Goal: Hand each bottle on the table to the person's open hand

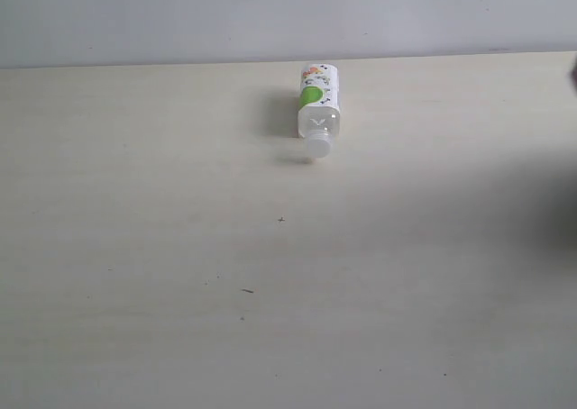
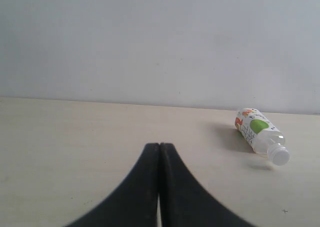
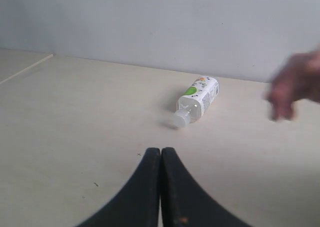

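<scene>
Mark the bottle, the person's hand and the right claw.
bottle (image 1: 318, 90): exterior view, on its green-and-white label.
person's hand (image 3: 296, 83): right wrist view, middle of the blurred hand.
right claw (image 3: 160, 150): right wrist view, at the seam between its shut tips.

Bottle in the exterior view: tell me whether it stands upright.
No, the bottle lies on its side on the table, white cap toward the camera.

Bare table (image 3: 75, 117) straight ahead of the right gripper (image 3: 160, 154), single bottle (image 3: 196, 102) lying on its side farther ahead, blurred hand (image 3: 295, 84) hovering beside the bottle, apart from it
</scene>
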Controlling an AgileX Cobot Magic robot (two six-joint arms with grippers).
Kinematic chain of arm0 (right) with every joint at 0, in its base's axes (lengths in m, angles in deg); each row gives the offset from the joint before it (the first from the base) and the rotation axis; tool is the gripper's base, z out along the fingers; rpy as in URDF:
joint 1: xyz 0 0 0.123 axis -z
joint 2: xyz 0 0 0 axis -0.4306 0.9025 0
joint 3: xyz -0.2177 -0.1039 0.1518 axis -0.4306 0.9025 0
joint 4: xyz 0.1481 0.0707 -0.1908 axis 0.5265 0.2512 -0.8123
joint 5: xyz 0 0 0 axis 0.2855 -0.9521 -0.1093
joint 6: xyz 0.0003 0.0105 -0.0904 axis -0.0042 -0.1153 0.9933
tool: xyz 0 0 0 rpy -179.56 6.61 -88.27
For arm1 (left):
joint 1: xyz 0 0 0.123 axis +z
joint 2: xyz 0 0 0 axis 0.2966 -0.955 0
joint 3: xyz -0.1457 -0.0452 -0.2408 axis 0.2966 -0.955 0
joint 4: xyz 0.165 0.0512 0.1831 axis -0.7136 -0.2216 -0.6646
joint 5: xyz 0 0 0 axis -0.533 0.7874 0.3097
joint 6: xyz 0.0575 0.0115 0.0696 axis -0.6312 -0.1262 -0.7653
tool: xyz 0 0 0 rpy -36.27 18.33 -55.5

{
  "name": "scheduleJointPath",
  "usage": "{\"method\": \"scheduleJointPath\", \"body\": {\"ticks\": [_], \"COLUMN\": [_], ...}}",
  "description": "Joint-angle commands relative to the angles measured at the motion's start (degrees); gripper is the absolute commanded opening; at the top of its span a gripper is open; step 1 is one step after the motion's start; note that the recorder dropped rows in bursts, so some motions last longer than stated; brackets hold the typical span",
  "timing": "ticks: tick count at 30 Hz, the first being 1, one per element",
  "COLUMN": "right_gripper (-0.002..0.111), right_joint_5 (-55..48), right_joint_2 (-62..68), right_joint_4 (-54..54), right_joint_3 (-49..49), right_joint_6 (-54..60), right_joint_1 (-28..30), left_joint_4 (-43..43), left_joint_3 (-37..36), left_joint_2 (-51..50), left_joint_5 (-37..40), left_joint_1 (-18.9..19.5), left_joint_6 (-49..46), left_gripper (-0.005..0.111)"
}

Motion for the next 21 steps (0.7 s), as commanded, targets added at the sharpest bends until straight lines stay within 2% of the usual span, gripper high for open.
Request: {"method": "scheduleJointPath", "body": {"ticks": [1,21], "right_gripper": [0.000,0.000], "right_joint_5": [-0.10,2.14], "right_joint_2": [-0.41,-0.41], "right_joint_4": [0.12,2.22], "right_joint_3": [0.25,0.25], "right_joint_6": [0.10,-1.74], "right_joint_1": [-0.21,-0.21], "left_joint_4": [0.45,0.45], "left_joint_3": [-0.20,-0.20], "left_joint_2": [0.36,0.36], "left_joint_5": [-0.05,-0.05], "left_joint_1": [0.07,0.07], "left_joint_6": [-0.07,-0.07], "left_gripper": [0.000,0.000]}}
